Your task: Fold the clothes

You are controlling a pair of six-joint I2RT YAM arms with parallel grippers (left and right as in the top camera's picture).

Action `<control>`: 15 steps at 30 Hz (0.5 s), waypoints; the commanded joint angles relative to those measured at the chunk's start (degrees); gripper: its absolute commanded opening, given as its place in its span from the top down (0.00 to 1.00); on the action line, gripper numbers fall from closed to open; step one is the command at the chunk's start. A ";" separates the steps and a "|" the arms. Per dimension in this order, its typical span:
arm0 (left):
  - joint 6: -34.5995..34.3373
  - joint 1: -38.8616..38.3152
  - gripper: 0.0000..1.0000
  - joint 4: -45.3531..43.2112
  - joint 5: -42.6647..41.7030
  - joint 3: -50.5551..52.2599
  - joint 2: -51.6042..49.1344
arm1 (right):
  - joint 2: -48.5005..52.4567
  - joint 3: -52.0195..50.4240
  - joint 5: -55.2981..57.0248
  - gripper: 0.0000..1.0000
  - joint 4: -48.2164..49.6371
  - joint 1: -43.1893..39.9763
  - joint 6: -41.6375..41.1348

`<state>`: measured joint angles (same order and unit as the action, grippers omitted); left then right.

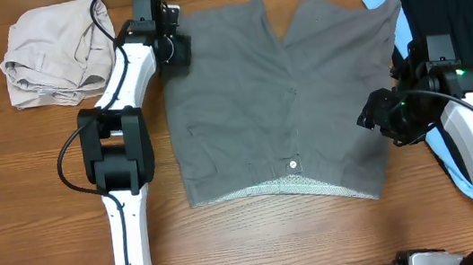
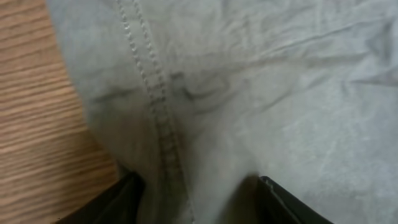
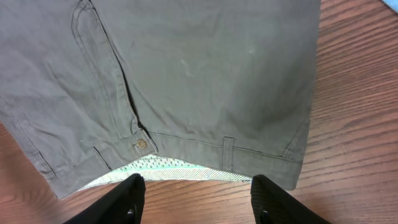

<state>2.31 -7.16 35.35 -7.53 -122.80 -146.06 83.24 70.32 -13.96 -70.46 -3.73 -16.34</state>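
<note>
- On the bench (image 1: 27, 194), grey shorts (image 1: 278, 100) lie flat.
- Left end effector (image 1: 179, 49) straddles a leg hem (image 1: 213, 14), fingers wide; right end effector (image 1: 370, 119) hovers wide near the waistband (image 1: 315, 186).
- Likely next: pinch both edges for the first fold.

Soft, even light is falling from overhead, casting only faint shadows on the tabletop (image 1: 10, 205). The left wrist view is blurring badly, dim against the shorts (image 2: 261, 93); the right wrist view is showing them sharply.

Grey shorts (image 1: 278, 100) flat, waistband nearest.
</note>
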 commanded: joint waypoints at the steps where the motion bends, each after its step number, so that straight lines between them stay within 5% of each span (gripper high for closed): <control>1: -3.15 -0.09 0.46 2.23 3.39 0.20 -2.62 | -1.49 1.53 0.66 0.42 0.02 0.83 -0.20; 8: -8.41 0.90 0.95 11.47 9.05 0.20 -3.32 | -1.49 1.53 0.66 0.43 0.09 3.04 -0.22; 15: -14.38 6.82 0.96 32.17 10.69 0.20 -3.32 | -1.46 1.53 0.92 0.43 0.85 3.45 -1.75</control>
<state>-7.44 -5.43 58.92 -0.91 -126.02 -145.05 83.24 70.32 -13.58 -70.22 -0.60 -16.67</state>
